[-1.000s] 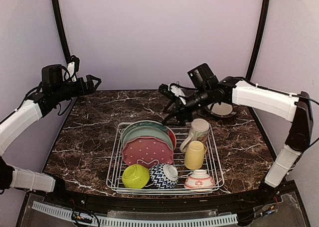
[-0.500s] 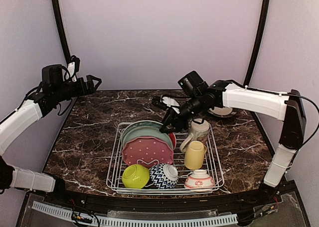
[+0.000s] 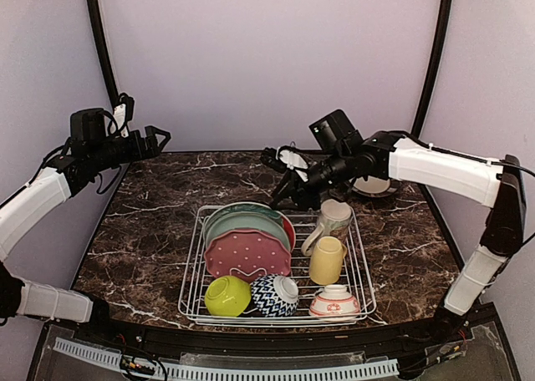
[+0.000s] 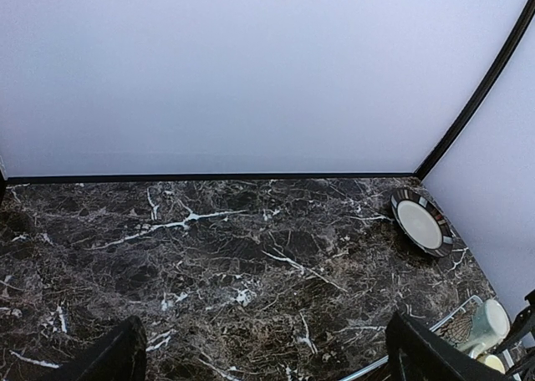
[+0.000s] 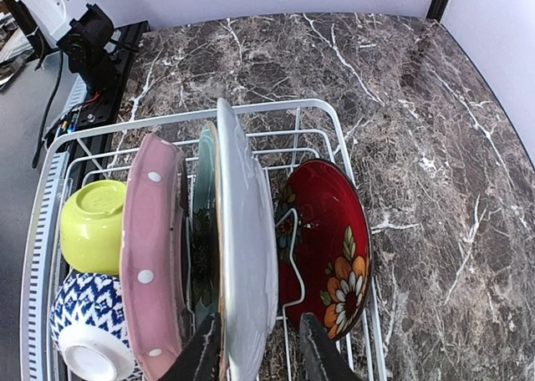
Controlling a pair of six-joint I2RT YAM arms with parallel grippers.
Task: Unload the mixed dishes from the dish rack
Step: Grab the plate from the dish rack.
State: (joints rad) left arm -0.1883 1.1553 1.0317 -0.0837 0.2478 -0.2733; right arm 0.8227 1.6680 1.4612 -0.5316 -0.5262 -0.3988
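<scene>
White wire dish rack at six o'clock, four upright plates, three bowls, two mugs, right gripper spread, seemingly astride one plate, left gripper wide, empty.

The top view sits high behind the arm bases, looking down and forward over the counter and dish rack. The left wrist view looks from afar across the counter to the black-rimmed plate and a rack corner. The right wrist view hangs close above the pink dotted plate, shared with the top view.
</scene>
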